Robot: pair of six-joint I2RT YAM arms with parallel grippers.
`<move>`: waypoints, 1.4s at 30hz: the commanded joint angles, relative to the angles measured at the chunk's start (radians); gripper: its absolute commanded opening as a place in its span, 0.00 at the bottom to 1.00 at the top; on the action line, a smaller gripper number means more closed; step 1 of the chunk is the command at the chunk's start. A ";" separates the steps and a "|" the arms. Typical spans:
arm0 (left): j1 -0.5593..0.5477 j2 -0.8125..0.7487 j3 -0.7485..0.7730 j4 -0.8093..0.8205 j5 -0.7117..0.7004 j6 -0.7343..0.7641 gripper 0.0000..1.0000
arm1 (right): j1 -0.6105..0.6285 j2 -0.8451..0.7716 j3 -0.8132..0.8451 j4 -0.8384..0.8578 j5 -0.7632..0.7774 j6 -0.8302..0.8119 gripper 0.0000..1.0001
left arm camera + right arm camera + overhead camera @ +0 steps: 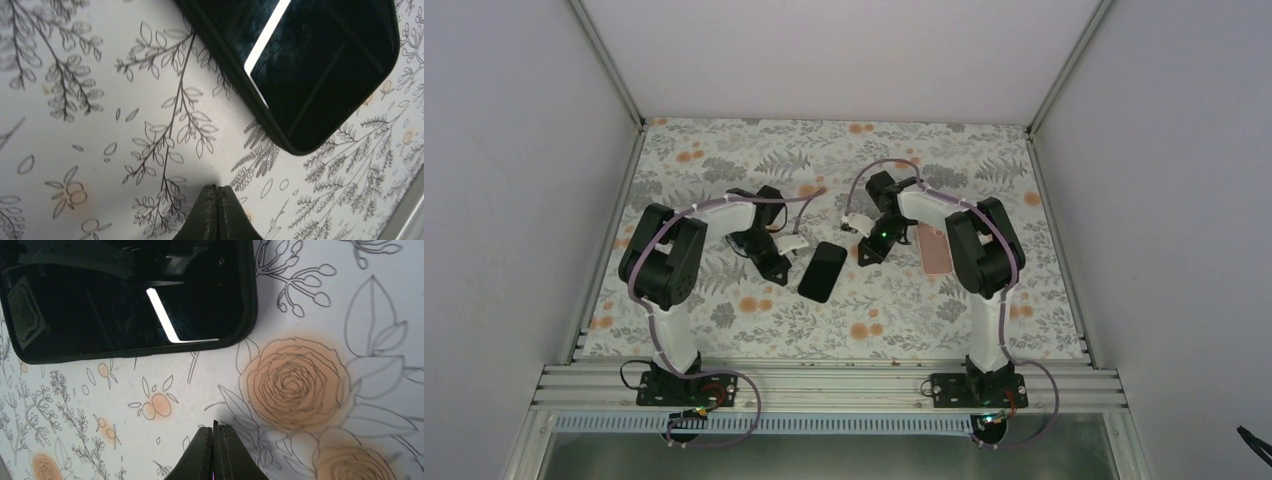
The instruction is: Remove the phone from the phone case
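A black phone in a black case (823,270) lies screen up on the flowered table cloth, between the two arms. It fills the top right of the left wrist view (320,65) and the top left of the right wrist view (125,300). My left gripper (779,270) (218,188) is shut and empty, just left of the phone and apart from it. My right gripper (865,254) (213,427) is shut and empty, just right of the phone's far end and apart from it.
A pink flat slab (935,250), phone-sized, lies on the cloth to the right, partly hidden by the right arm. Grey walls close in the table at the left, right and back. A metal rail (824,385) runs along the near edge.
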State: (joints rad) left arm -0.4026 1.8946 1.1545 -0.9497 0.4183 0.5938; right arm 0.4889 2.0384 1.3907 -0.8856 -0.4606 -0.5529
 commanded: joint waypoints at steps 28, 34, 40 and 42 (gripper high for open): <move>-0.244 0.074 0.011 0.170 -0.037 0.024 0.02 | 0.013 0.179 0.239 -0.095 -0.143 0.071 0.04; -0.296 0.120 0.053 0.166 -0.029 0.027 0.02 | 0.051 0.240 0.341 -0.126 -0.155 0.064 0.04; -0.338 0.168 0.130 0.183 -0.036 0.029 0.02 | 0.082 0.312 0.489 -0.196 -0.148 0.064 0.04; -0.345 0.187 0.159 0.193 -0.060 0.028 0.02 | 0.083 0.319 0.504 -0.201 -0.137 0.065 0.04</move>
State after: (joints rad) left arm -0.7292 1.9942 1.2964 -0.7967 0.4477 0.6136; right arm 0.5571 2.3329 1.8481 -1.0374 -0.5743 -0.4953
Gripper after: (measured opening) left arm 0.024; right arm 0.039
